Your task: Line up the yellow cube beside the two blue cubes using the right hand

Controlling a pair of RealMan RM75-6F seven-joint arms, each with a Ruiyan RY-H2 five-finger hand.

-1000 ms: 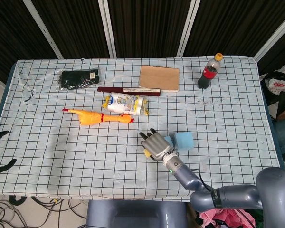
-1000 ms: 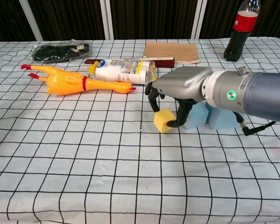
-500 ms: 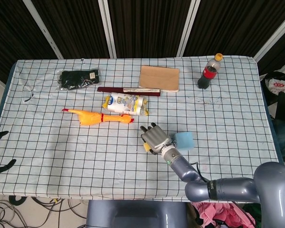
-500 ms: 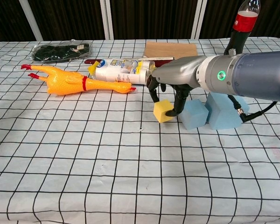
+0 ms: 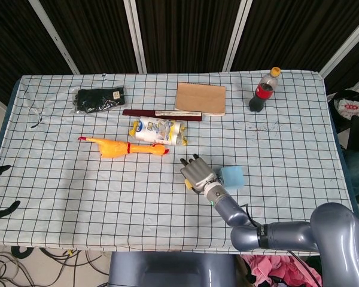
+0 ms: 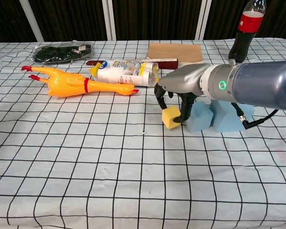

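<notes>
Right hand point(image 6: 177, 99) holding a yellow cube point(image 6: 171, 117) on the checked bench point(image 6: 109, 162).
The cube sits just left of two blue cubes point(image 6: 214, 116); fingers grip it from both sides.

1 yellow cube point(image 6: 171, 117) sits between the right hand's fingers point(image 6: 160, 97), 2 blue cubes point(image 6: 199, 116) just past them. Also 1 rubber chicken point(image 6: 76, 85), 1 cola bottle point(image 6: 243, 29), 1 notebook point(image 6: 174, 51).

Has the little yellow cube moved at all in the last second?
Yes. In the chest view the yellow cube, held by the right hand, has shifted right and slightly away, closing on the nearer blue cube, judged against the tablecloth grid.
</notes>
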